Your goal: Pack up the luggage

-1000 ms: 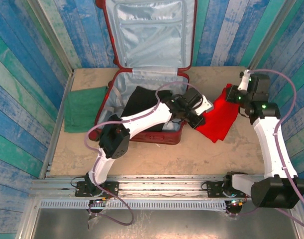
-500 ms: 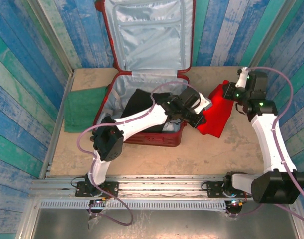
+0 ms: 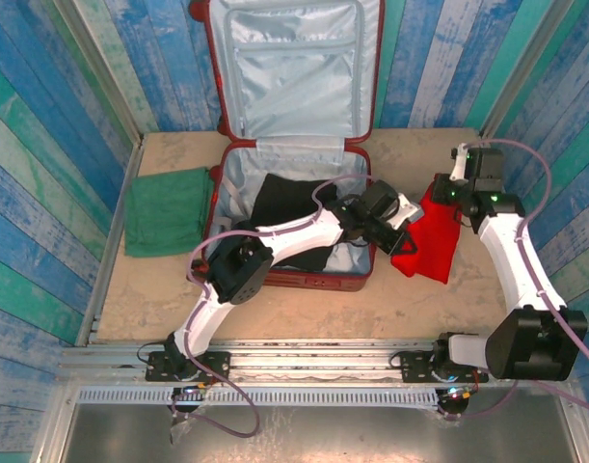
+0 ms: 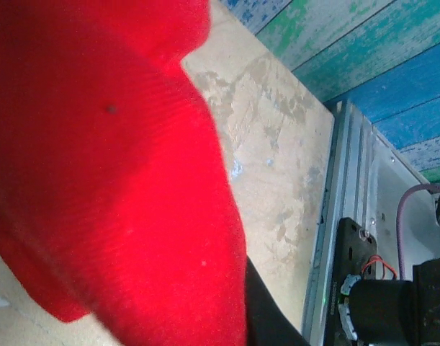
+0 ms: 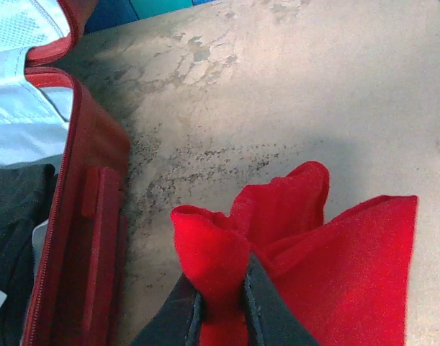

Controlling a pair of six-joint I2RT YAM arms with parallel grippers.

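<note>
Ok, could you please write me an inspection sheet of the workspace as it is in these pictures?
Surface: worn, stained sandy table.
Job's things: suitcase open, lid upright against the back wall; black clothes in its lower half; red cloth held up to the right of it.
Clutter: green cloth flat on the table, left of the suitcase.
Grippers: left jaws shut on the red cloth's left edge; right jaws pinch a fold of it.
Cables: purple cables loop along both arms; no snag seen.
Surroundings: blue and green plank walls; metal rail at the near edge.
</note>
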